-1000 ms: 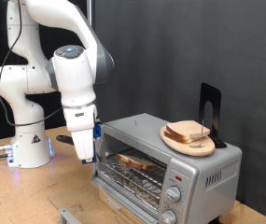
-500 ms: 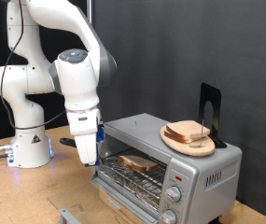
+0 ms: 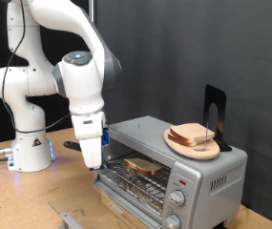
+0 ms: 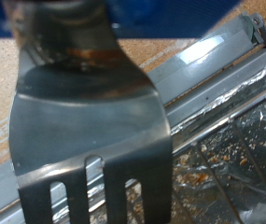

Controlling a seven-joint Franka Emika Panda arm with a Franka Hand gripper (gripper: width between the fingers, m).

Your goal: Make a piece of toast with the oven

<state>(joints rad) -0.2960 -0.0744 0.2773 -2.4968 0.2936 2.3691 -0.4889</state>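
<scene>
The silver oven (image 3: 188, 172) stands at the exterior view's right with its glass door dropped open. One piece of toast (image 3: 143, 164) lies on the wire rack inside. My gripper (image 3: 92, 157) hangs at the left side of the oven's mouth, pointing down, shut on a grey slotted metal spatula (image 4: 88, 121). The wrist view is mostly filled by the spatula blade. Behind it show the open door's edge (image 4: 207, 70) and a foil-lined tray with crumbs (image 4: 235, 149). The toast does not show in the wrist view.
A round wooden plate (image 3: 178, 145) with more bread slices (image 3: 193, 134) sits on the oven's top, next to a black upright stand (image 3: 215, 110). The robot base (image 3: 29, 148) stands at the exterior view's left on a wooden table (image 3: 11, 196).
The gripper with the spatula has shifted slightly to the exterior view's right and a little lower, closer to the oven's opening. The toast has slid slightly to the right; the plate has not moved.
</scene>
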